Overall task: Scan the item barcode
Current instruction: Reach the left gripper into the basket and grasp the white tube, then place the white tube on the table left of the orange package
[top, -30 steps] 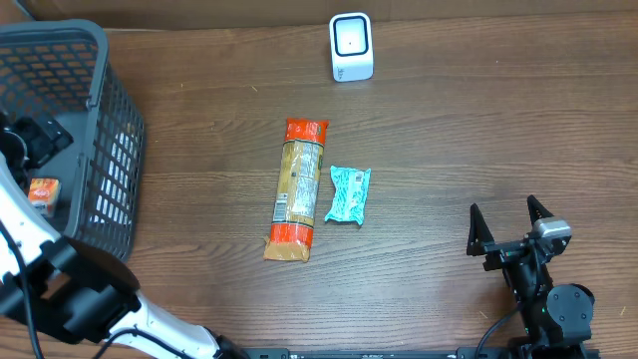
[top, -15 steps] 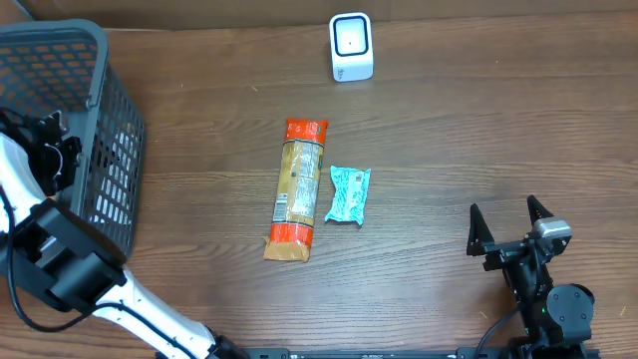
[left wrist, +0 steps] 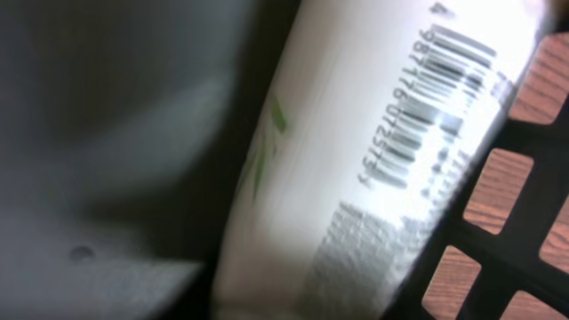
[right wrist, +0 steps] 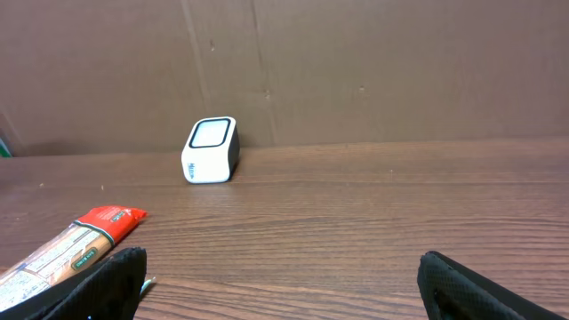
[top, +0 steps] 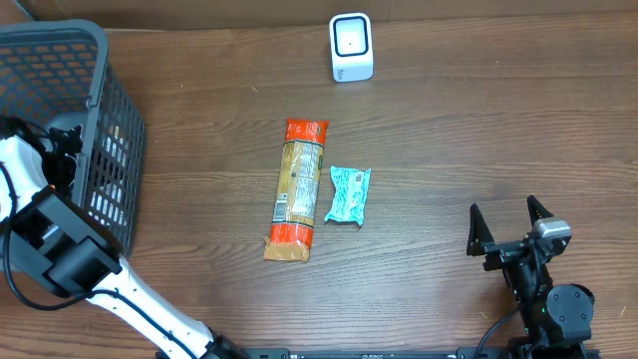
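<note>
My left gripper [top: 63, 152] reaches down inside the grey basket [top: 110, 130] at the table's left edge. The left wrist view is filled by a white item [left wrist: 356, 178] with a printed barcode [left wrist: 431, 98], very close and blurred; my own fingers do not show clearly there, so a grip cannot be made out. The white scanner [top: 351, 47] stands at the back centre and also appears in the right wrist view as the scanner [right wrist: 211, 149]. My right gripper [top: 509, 227] rests open at the front right with nothing between its fingers.
A long orange-and-tan packet [top: 296, 189] and a small teal packet [top: 348, 193] lie side by side mid-table. The basket's dark mesh [left wrist: 524, 191] runs right beside the white item. A brown cardboard wall [right wrist: 356, 62] backs the table.
My left arm has shifted right inside the basket, toward its wall. The small orange box seen in the basket earlier is now hidden. The right arm has not moved.
</note>
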`<state>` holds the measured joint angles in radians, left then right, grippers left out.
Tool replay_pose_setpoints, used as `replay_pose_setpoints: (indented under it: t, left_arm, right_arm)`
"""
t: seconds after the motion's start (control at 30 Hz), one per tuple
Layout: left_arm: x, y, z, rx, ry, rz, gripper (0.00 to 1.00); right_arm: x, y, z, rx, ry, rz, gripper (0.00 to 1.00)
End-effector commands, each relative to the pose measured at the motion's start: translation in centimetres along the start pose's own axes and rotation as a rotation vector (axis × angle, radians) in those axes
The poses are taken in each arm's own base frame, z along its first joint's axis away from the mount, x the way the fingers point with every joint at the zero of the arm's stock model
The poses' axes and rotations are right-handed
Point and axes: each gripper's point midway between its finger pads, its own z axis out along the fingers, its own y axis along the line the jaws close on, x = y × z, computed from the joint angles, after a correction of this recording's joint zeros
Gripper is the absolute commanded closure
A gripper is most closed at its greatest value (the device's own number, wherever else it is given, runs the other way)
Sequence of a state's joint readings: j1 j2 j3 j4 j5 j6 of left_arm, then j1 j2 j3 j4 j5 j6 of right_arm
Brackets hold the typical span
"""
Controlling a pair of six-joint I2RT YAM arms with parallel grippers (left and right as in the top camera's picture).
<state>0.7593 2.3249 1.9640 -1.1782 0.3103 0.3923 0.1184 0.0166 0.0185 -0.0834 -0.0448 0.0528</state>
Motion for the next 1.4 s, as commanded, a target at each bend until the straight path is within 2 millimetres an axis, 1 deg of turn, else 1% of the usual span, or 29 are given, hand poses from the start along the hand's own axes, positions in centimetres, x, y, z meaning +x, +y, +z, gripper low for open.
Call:
replay_pose_setpoints:
  t: [0.0, 0.1, 0.13, 0.2, 0.3, 0.33, 0.43, 0.47, 0.53, 0.57, 0.63, 0.67, 0.73, 0.77, 0.83, 0.9, 0.93, 1.0, 1.07, 1.2, 1.3, 1.37]
  left_arm:
    - [0.8, 1.4, 1.3, -0.051, 0.054, -0.11, 0.96]
    - [-0.7, 0.9, -1.4, -0.065, 0.012, -0.186, 0.96]
    - [-1.3, 0.7, -2.7, -0.071, -0.01, -0.217, 0.96]
    - [-2.6, -0.1, -5.9, -0.069, -0.069, -0.267, 0.96]
    - [-4.5, -2.1, -11.7, -0.064, -0.191, -0.305, 0.96]
    - [-5.6, -4.0, -16.6, -0.07, -0.304, -0.31, 0.96]
    - [-6.2, -8.4, -23.6, -0.057, -0.471, -0.228, 0.96]
    - [-5.9, -10.9, -26.4, -0.044, -0.535, -0.184, 0.96]
    - [-5.0, -14.7, -29.5, -0.03, -0.604, -0.11, 0.96]
    - [-4.2, -16.8, -30.7, -0.02, -0.628, -0.07, 0.96]
    - [-2.9, -20.5, -31.9, 0.013, -0.643, 0.001, 0.96]
    - [-2.2, -22.4, -32.0, 0.045, -0.635, 0.037, 0.96]
    - [-0.4, -26.2, -31.4, 0.107, -0.581, 0.105, 0.95]
    - [0.4, -27.5, -30.7, 0.123, -0.541, 0.126, 0.96]
    - [2.3, -30.0, -28.6, 0.145, -0.435, 0.177, 0.96]
    - [3.2, -32.4, -26.0, 0.161, -0.346, 0.243, 0.96]
    - [3.7, -33.1, -24.6, 0.152, -0.3, 0.26, 0.95]
    - [4.5, -33.5, -21.4, 0.101, -0.206, 0.269, 0.96]
    - [5.4, -33.2, -17.8, 0.049, -0.105, 0.245, 0.96]
    - [7.3, -33.1, -10.6, 0.033, 0.052, 0.234, 0.96]
    - [9.2, -32.1, -5.0, 0.016, 0.143, 0.216, 0.95]
    - [10.2, -31.5, -1.9, 0.009, 0.169, 0.206, 0.96]
  right_arm:
    - [0.3, -0.1, 0.0, 0.004, 0.003, 0.003, 0.0]
    - [0.3, -0.1, 0.0, 0.004, 0.003, 0.003, 0.0]
    - [0.3, -0.1, 0.0, 0.004, 0.003, 0.003, 0.0]
    - [0.3, -0.1, 0.0, 0.004, 0.003, 0.003, 0.0]
    - [0.3, -0.1, 0.0, 0.004, 0.003, 0.003, 0.0]
    - [0.3, -0.1, 0.0, 0.004, 0.003, 0.003, 0.0]
    - [0.3, -0.1, 0.0, 0.004, 0.003, 0.003, 0.0]
    - [0.3, -0.1, 0.0, 0.004, 0.003, 0.003, 0.0]
    - [0.3, -0.1, 0.0, 0.004, 0.003, 0.003, 0.0]
    - [0.3, -0.1, 0.0, 0.004, 0.003, 0.003, 0.0]
    - [0.3, -0.1, 0.0, 0.004, 0.003, 0.003, 0.0]
    - [0.3, -0.1, 0.0, 0.004, 0.003, 0.003, 0.0]
    - [0.3, -0.1, 0.0, 0.004, 0.003, 0.003, 0.0]
    - [0.3, -0.1, 0.0, 0.004, 0.003, 0.003, 0.0]
    - [0.3, -0.1, 0.0, 0.004, 0.003, 0.003, 0.0]
    - [0.3, -0.1, 0.0, 0.004, 0.003, 0.003, 0.0]
    - [0.3, -0.1, 0.0, 0.004, 0.003, 0.003, 0.0]
    - [0.3, -0.1, 0.0, 0.004, 0.003, 0.003, 0.0]
    - [0.3, -0.1, 0.0, 0.004, 0.003, 0.003, 0.0]
    - [0.3, -0.1, 0.0, 0.004, 0.003, 0.003, 0.0]
    - [0.3, -0.1, 0.0, 0.004, 0.003, 0.003, 0.0]
    - [0.3, -0.1, 0.0, 0.004, 0.003, 0.003, 0.0]
